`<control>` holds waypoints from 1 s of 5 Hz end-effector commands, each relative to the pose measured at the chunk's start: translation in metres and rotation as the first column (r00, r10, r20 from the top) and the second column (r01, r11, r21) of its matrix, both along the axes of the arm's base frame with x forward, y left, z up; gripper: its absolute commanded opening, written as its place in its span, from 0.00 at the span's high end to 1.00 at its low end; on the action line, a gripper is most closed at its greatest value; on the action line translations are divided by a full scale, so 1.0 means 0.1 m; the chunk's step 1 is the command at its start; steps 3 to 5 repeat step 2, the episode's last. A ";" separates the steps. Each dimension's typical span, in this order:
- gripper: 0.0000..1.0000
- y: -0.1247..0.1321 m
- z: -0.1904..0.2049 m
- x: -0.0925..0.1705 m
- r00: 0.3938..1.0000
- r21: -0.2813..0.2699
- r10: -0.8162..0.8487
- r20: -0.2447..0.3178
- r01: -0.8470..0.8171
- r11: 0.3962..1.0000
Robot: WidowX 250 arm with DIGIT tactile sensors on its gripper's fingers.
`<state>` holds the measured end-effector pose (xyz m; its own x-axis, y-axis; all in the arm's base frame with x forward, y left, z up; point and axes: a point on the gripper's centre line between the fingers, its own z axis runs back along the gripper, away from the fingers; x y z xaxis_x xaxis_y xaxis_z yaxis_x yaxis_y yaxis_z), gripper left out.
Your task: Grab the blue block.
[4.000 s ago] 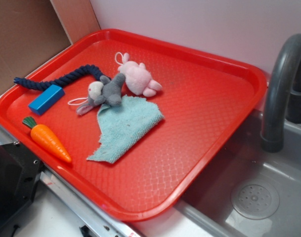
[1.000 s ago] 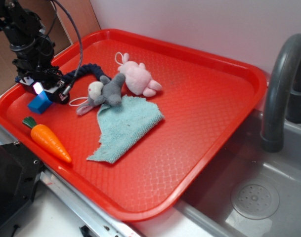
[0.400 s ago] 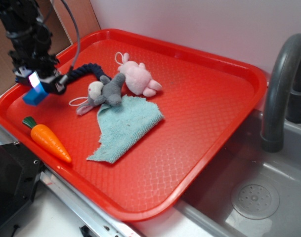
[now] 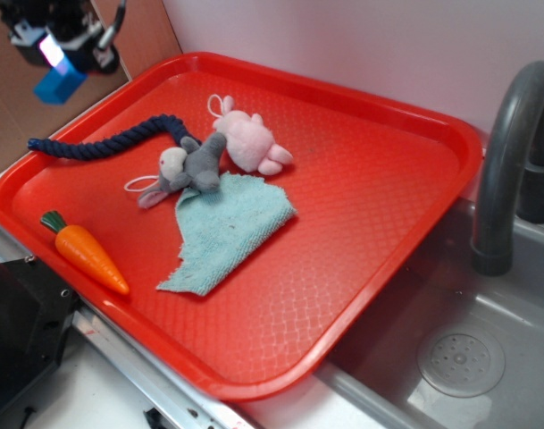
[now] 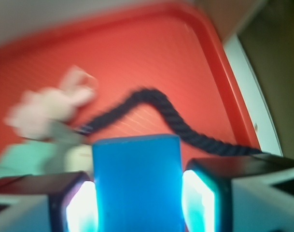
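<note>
I have the block (image 4: pixel 57 85) pinched between my fingers (image 5: pixel 200 200), one pad on each long side, and it hangs in the air above the tray's (image 4: pixel 379 94) far left corner, well clear of the rope (image 4: pixel 102 143) lying below. The wrist view is blurred, but the block fills the gap squarely and sits centred, so I judge the grab essentially done. From here I would hold the squeeze steady and lift straight, without swinging, since the smooth faces could slip if I jerk. I would also keep the gripper (image 4: pixel 62 49) away from the brown board behind it. The carrot (image 4: pixel 84 252), cloth (image 4: pixel 227 228) and two plush rabbits (image 4: pixel 213 156) lie apart from my path. I can read no brand, label or writing anywhere.
</note>
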<state>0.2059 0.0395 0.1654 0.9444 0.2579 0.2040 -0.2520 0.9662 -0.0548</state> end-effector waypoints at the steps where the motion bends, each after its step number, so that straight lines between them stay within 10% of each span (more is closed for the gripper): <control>1: 1.00 -0.56 0.60 -0.11 0.975 -0.080 -0.162 0.151 0.175 0.981; 5: 1.00 -0.52 0.51 -0.03 0.941 -0.032 -0.317 0.120 0.323 0.946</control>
